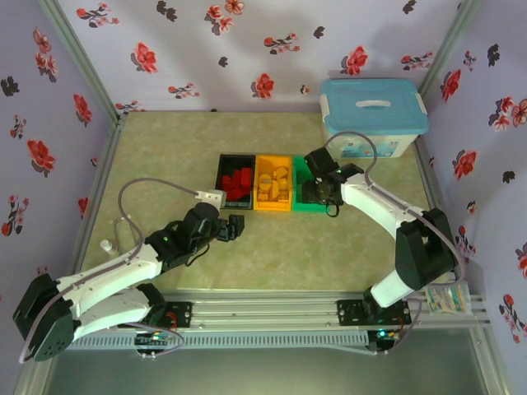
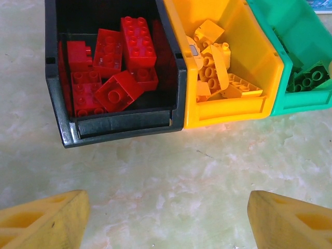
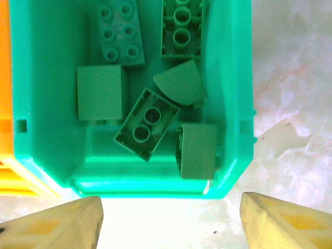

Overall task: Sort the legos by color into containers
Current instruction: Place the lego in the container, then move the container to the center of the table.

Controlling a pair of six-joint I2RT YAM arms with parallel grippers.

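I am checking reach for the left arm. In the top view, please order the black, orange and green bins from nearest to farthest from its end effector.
1. Black bin, just ahead of the left end effector.
2. Orange bin, middle of the row.
3. Green bin, right end of the row.

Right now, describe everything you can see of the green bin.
The green bin is a small open rectangular container of glossy teal-green plastic with a sloped front lip. It stands upright on the table, last on the right in the row, its left side against the orange bin. Six green legos lie loose inside, some flipped or tilted. The open right gripper hovers at its front.
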